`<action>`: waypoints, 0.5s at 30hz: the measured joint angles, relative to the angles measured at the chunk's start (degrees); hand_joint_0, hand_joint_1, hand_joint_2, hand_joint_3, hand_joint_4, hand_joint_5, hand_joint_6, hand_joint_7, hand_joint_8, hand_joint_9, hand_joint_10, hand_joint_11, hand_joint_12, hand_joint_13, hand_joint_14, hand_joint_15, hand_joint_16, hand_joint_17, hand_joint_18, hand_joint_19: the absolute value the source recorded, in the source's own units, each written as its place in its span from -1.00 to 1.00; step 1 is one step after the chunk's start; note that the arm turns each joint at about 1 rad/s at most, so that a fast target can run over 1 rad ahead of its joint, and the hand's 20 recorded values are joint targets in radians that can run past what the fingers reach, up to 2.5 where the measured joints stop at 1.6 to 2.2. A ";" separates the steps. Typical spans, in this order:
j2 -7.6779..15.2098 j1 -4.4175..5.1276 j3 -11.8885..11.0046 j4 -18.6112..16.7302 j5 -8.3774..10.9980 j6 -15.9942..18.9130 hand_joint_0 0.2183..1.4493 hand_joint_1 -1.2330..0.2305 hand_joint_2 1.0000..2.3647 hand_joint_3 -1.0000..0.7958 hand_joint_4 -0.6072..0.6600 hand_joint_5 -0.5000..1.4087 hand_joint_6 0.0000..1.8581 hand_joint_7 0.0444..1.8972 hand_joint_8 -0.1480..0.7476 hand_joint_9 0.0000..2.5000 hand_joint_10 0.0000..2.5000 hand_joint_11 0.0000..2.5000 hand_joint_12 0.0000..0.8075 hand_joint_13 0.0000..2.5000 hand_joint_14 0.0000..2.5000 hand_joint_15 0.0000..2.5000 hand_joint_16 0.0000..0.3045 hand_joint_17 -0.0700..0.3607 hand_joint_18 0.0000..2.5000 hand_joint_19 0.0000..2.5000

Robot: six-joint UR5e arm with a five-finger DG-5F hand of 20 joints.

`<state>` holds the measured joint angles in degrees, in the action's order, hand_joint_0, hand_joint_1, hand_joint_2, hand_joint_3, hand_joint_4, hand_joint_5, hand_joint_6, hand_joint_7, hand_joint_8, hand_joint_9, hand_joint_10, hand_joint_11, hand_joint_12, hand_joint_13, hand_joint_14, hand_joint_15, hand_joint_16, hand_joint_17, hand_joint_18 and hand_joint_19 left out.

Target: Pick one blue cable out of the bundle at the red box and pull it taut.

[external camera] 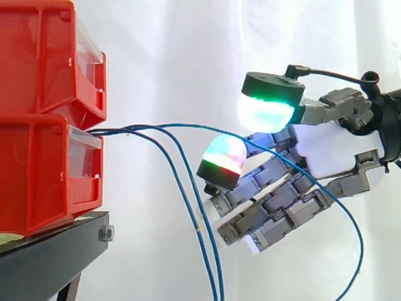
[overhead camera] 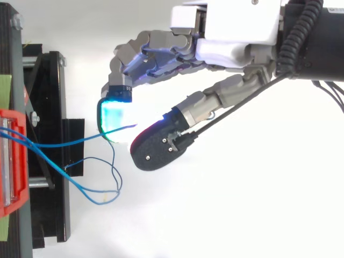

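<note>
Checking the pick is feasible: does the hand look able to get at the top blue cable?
Likely yes: the top blue cable arcs clear of the hanging cables straight to the hand, with nothing between.

Red bins (external camera: pixel 44 169) stacked on black stand (external camera: pixel 56 248), blue cables (external camera: pixel 188 125) sagging out, robot hand (external camera: pixel 332 153) at right

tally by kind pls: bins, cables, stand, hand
red bins: 2
blue cables: 3 strands showing in the side view
black stand: 1
hand: 1
Total: 7
</note>
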<state>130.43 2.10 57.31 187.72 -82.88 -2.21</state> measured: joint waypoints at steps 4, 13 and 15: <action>0.00 0.01 0.00 0.02 0.00 0.01 -0.48 -0.23 -1.00 -0.44 -0.05 -0.62 -0.12 0.01 -0.11 -0.59 -1.00 -0.86 -0.09 -0.94 -1.00 -1.00 -0.63 -0.08 -0.88 -0.89; 0.00 0.01 0.00 0.02 0.01 0.03 -0.36 -0.33 -0.98 -0.25 -0.07 -0.60 -0.09 0.06 -0.09 -0.55 -1.00 -0.85 -0.11 -0.90 -1.00 -1.00 -0.64 -0.11 -0.83 -0.90; 0.00 0.01 -0.01 -0.03 0.01 0.01 -0.36 -0.35 -0.98 -0.19 -0.08 -0.60 -0.09 0.10 -0.08 -0.53 -1.00 -0.85 -0.12 -0.88 -1.00 -1.00 -0.64 -0.11 -0.81 -0.90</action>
<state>130.43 2.11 57.30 187.69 -82.87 -2.20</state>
